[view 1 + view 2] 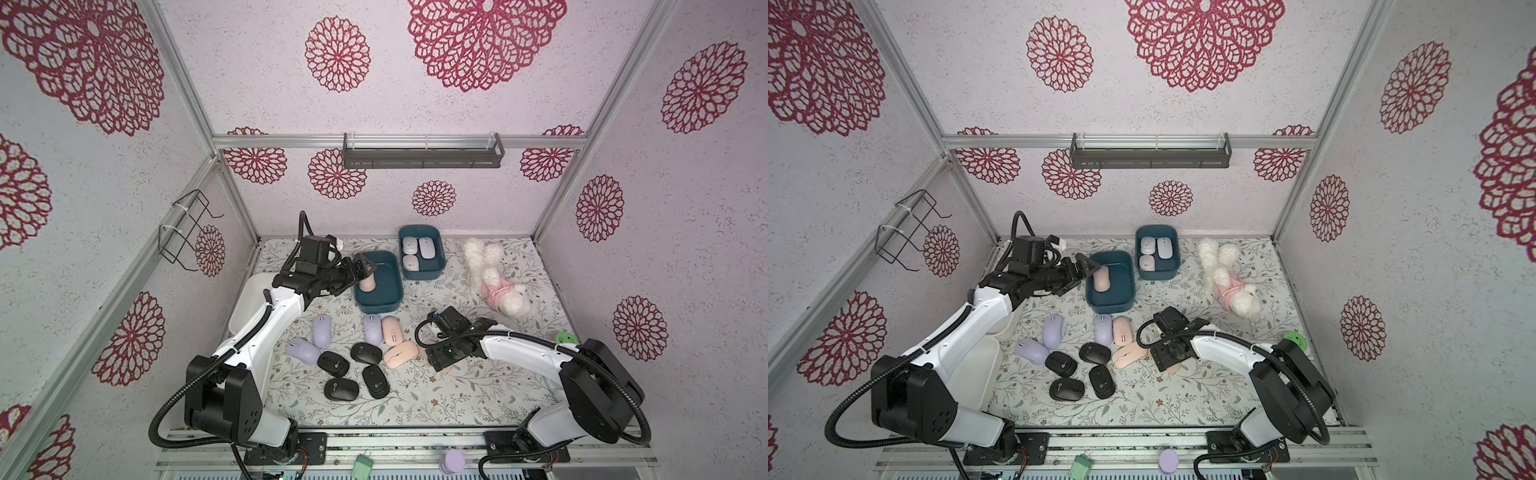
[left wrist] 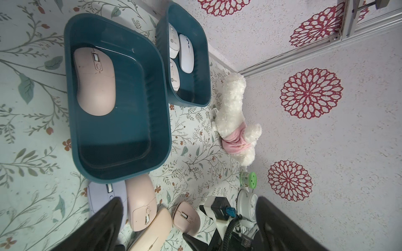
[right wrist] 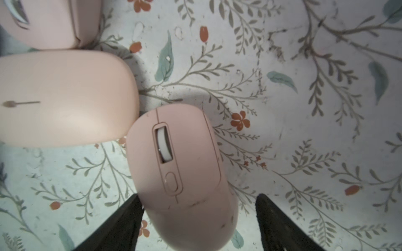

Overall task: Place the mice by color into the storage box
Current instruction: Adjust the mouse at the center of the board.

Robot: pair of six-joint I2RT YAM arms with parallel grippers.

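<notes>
My left gripper [image 1: 363, 268] hangs open over the left edge of the nearer blue storage box [image 1: 399, 286], nothing between its fingers. One pink mouse [image 2: 94, 82] lies in that box. The farther blue box [image 1: 422, 272] holds three white mice [image 1: 427, 247]. My right gripper [image 3: 198, 200] is open low over the table. Its fingers stand either side of a pink mouse [image 3: 180, 165], with a gap showing on one side. Two more pink mice [image 1: 390, 330] [image 1: 401, 354], three lilac mice [image 1: 322, 330] and several black mice [image 1: 365, 353] lie on the floral cloth.
A white plush toy [image 1: 494, 274] in a pink garment lies at the back right. A white tray [image 1: 249, 299] sits under the left arm. A green-lidded jar [image 1: 567, 337] stands by the right arm. A wire rack [image 1: 187, 230] and a grey shelf [image 1: 422, 156] hang on the walls.
</notes>
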